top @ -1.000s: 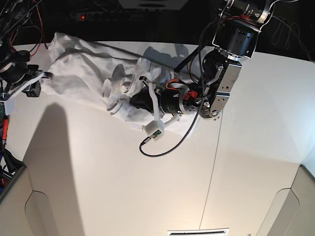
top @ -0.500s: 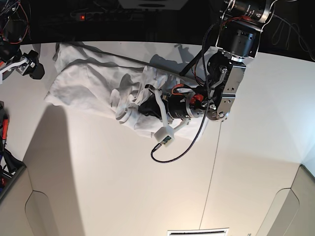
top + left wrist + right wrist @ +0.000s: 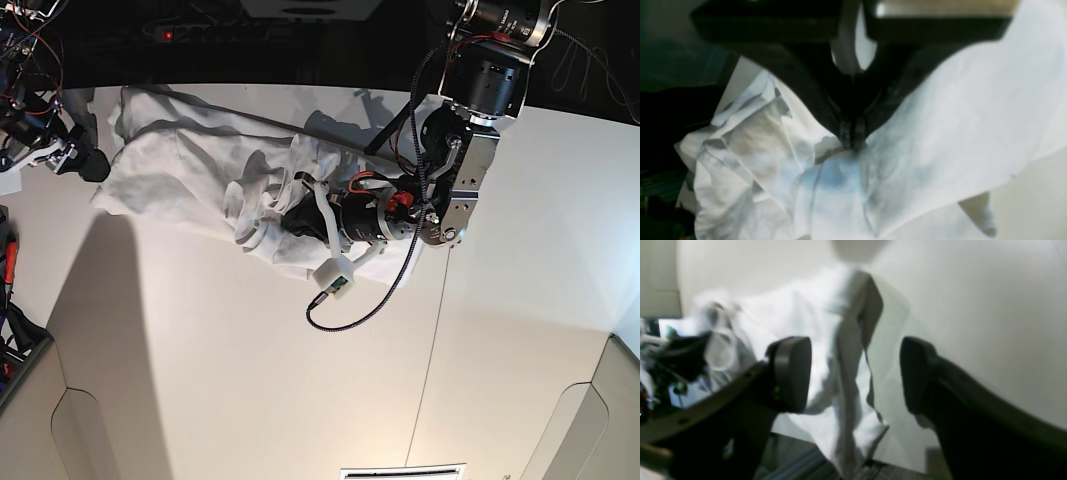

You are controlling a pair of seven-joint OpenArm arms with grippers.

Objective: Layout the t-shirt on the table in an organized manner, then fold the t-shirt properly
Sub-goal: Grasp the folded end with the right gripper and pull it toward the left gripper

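The white t-shirt [image 3: 190, 160] lies crumpled along the far side of the table [image 3: 250, 380], bunched into folds near its middle. My left gripper [image 3: 283, 212] reaches in from the right and is shut on a pinch of that bunched fabric. In the left wrist view its jaws [image 3: 850, 141] meet tight on the t-shirt [image 3: 940, 133]. My right gripper [image 3: 93, 163] hovers open at the t-shirt's left end. In the right wrist view its fingers [image 3: 791, 373] stand wide apart around nothing, with the t-shirt [image 3: 826, 350] lying below them.
A black cable [image 3: 350, 310] loops from the left arm over the table. A thin dark seam [image 3: 432, 340] runs down the tabletop. Beige cut-outs sit at the near corners [image 3: 95, 435]. Wires and dark gear lie beyond the far edge [image 3: 200, 40].
My right gripper has opened and let go of the t-shirt's left end, which now lies on the table. The left gripper has dragged the bunched fabric slightly rightward.
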